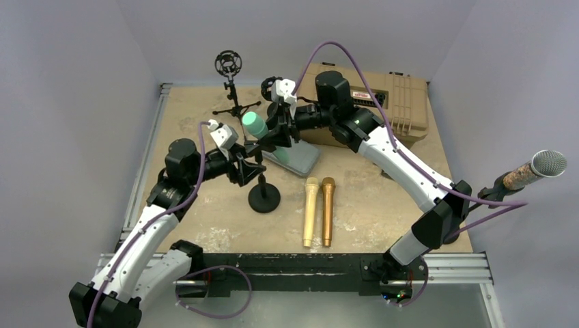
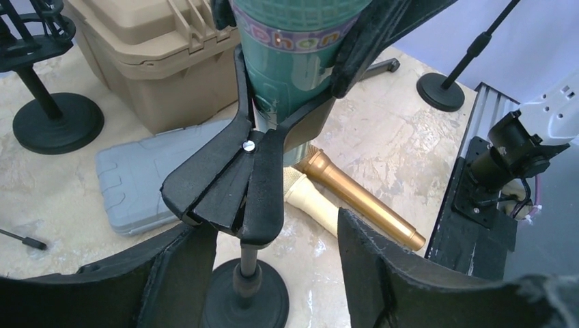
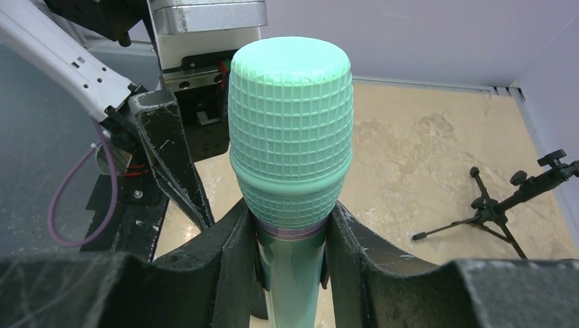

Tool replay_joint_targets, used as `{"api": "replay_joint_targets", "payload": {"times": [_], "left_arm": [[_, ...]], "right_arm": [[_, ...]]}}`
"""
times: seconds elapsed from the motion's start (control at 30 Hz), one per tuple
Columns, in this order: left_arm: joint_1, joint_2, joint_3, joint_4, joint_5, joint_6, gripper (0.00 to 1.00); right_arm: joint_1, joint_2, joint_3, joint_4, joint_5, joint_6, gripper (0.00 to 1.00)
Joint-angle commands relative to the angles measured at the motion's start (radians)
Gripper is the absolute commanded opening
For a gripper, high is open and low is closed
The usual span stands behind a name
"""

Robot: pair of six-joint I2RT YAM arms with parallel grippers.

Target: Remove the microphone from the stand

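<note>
1. Nearest my bases, a pale gold microphone (image 1: 311, 210) and a copper microphone (image 1: 328, 210) lie side by side on the mottled beige table (image 1: 382, 205). Both are slim and metallic.
2. Just left of them is the stand (image 1: 263, 198). It has a round black base, and a thin pole rises from it to a matte black clip (image 2: 232, 184) with a small silver screw.
3. My left gripper (image 2: 276, 273) has its jaws wide apart, with rough black pads on either side of the pole below the clip. It grips nothing.
4. The green microphone (image 3: 290, 137) sits in the clip. Only my left wrist view shows its glossy teal barrel seated in the clip's fork. My right wrist view shows the domed mint head with its moulded grid.
5. My right gripper (image 3: 293, 273) is clamped on the barrel just under the head, with a pad pressed against each side.
6. Beyond these lies a ribbed grey case (image 1: 300, 157), then a tan hard case (image 1: 396, 102). At the far edge is a tripod stand (image 1: 232, 102) topped with a ring mount.
</note>
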Motion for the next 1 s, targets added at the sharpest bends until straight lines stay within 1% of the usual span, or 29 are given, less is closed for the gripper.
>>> {"api": "replay_joint_targets", "payload": {"times": [0.0,0.2,0.23,0.3,0.37,0.47,0.5,0.6,0.8,0.97], "left_arm": [[0.016,-0.033,0.048,0.113,-0.019,0.020,0.65],[0.030,-0.068,0.055,0.078,-0.111,0.063,0.68],[0.038,-0.070,0.058,0.078,-0.115,0.066,0.68],[0.048,-0.070,0.056,0.077,-0.060,0.070,0.66],[0.047,-0.061,0.053,0.084,-0.003,0.058,0.61],[0.047,-0.051,0.062,0.053,0.010,0.061,0.49],[0.048,-0.053,0.058,0.045,0.011,0.059,0.47],[0.047,-0.068,0.037,0.060,0.041,0.039,0.47],[0.046,-0.084,0.028,0.041,0.055,0.038,0.50],[0.047,-0.072,0.046,-0.015,0.089,0.049,0.48]], "right_arm": [[0.014,0.001,-0.021,-0.054,-0.020,0.008,0.00],[0.015,0.007,-0.017,-0.053,-0.016,0.012,0.00],[0.015,0.008,-0.015,-0.055,-0.016,0.013,0.00],[0.014,0.008,-0.015,-0.053,-0.013,0.013,0.00],[0.015,0.006,-0.016,-0.052,-0.011,0.013,0.00],[0.015,0.007,-0.013,-0.053,-0.008,0.014,0.00],[0.014,0.007,-0.014,-0.053,-0.005,0.014,0.00],[0.014,0.005,-0.015,-0.054,-0.002,0.015,0.00],[0.015,0.001,-0.021,-0.053,0.002,0.013,0.00],[0.015,0.006,-0.019,-0.056,0.001,0.013,0.00]]}}
